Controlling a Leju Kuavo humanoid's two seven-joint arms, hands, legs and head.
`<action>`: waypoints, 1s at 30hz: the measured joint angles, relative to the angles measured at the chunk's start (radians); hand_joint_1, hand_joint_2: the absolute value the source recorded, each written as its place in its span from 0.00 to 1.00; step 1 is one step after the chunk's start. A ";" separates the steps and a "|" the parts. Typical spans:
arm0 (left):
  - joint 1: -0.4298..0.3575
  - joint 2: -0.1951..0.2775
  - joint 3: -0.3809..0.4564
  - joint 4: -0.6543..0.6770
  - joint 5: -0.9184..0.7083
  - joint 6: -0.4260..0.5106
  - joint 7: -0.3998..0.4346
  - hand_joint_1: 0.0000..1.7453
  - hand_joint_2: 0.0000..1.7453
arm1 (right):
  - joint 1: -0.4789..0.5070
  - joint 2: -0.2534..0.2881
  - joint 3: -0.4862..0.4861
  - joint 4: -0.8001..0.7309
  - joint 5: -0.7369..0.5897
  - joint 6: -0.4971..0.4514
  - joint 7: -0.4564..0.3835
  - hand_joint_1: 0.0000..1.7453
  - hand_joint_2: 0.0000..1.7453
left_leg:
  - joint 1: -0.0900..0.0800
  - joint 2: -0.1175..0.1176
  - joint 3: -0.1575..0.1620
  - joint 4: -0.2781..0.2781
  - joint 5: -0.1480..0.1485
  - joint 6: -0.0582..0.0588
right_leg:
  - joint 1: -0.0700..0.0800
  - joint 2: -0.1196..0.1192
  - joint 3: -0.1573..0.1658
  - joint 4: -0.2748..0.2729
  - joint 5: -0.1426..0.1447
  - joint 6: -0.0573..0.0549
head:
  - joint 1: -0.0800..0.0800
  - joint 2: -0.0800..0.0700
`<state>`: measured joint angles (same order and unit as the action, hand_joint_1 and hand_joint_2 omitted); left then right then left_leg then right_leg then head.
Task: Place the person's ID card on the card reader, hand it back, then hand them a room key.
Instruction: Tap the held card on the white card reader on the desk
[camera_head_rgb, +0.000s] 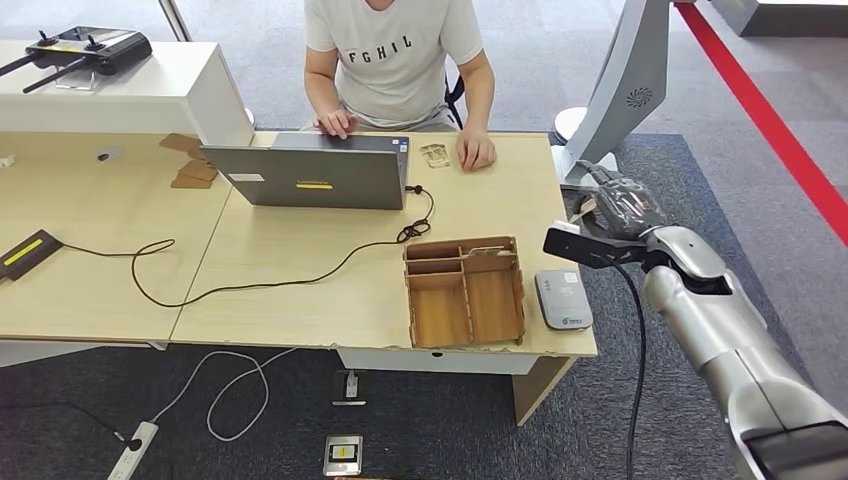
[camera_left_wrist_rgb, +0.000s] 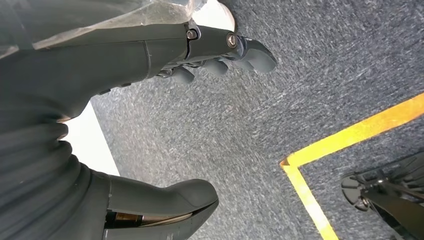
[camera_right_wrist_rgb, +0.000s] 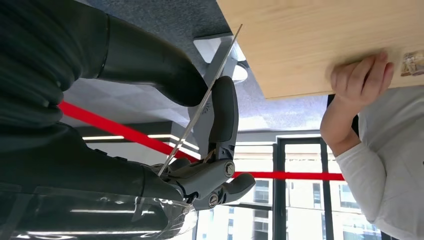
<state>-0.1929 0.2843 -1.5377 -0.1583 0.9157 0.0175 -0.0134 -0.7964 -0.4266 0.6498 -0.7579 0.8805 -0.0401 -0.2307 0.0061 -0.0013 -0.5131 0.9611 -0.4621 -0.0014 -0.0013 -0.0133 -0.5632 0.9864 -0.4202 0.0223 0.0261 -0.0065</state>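
Observation:
My right hand (camera_head_rgb: 618, 208) hovers just off the table's right edge, level with the laptop. In the right wrist view it (camera_right_wrist_rgb: 200, 170) pinches a thin ID card (camera_right_wrist_rgb: 210, 85), seen edge-on, between thumb and fingers. The grey card reader (camera_head_rgb: 563, 298) lies on the table's front right corner, nearer me than the hand. Beside it stands a wooden tray (camera_head_rgb: 465, 300) with cards in its back compartments. The person (camera_head_rgb: 395, 50) sits across the table, one hand (camera_head_rgb: 476, 150) flat on the top. My left hand (camera_left_wrist_rgb: 100, 75) hangs over the carpet, fingers apart, holding nothing.
An open laptop (camera_head_rgb: 318, 172) with a black cable (camera_head_rgb: 300, 280) sits mid-table. A small clear item (camera_head_rgb: 435, 154) lies by the person's hand. A white pillar base (camera_head_rgb: 620, 90) and red barrier belt (camera_head_rgb: 770, 120) are at the right. A drone controller (camera_head_rgb: 85, 50) rests on the white counter.

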 joint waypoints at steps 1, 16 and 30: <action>0.000 0.002 0.000 0.000 0.000 0.000 0.000 0.00 1.00 | 0.013 -0.004 0.003 -0.019 -0.001 0.002 0.002 1.00 1.00 | 0.000 0.000 0.000 0.000 0.000 0.000 | 0.000 0.000 0.000 0.000 0.000 0.000 | 0.000 0.000; 0.000 0.008 0.001 0.000 0.029 0.000 0.019 0.00 1.00 | 0.058 -0.023 0.039 -0.109 -0.030 0.024 -0.010 1.00 1.00 | 0.000 0.000 0.000 0.000 0.000 0.000 | 0.000 0.000 0.000 0.000 0.000 0.000 | 0.000 0.000; -0.002 0.008 0.012 0.000 0.080 0.022 0.044 0.00 1.00 | 0.055 0.035 0.079 -0.041 -0.070 -0.007 -0.079 1.00 1.00 | 0.000 0.000 0.000 0.000 0.000 0.000 | 0.000 0.000 0.000 0.000 0.000 0.000 | 0.000 0.000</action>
<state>-0.1947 0.2926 -1.5253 -0.1583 0.9962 0.0391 0.0306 -0.7411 -0.3920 0.7288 -0.7985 0.8106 -0.0475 -0.3096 0.0062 -0.0012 -0.5131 0.9609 -0.4619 -0.0015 -0.0013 -0.0132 -0.5631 0.9866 -0.4200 0.0220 0.0263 -0.0066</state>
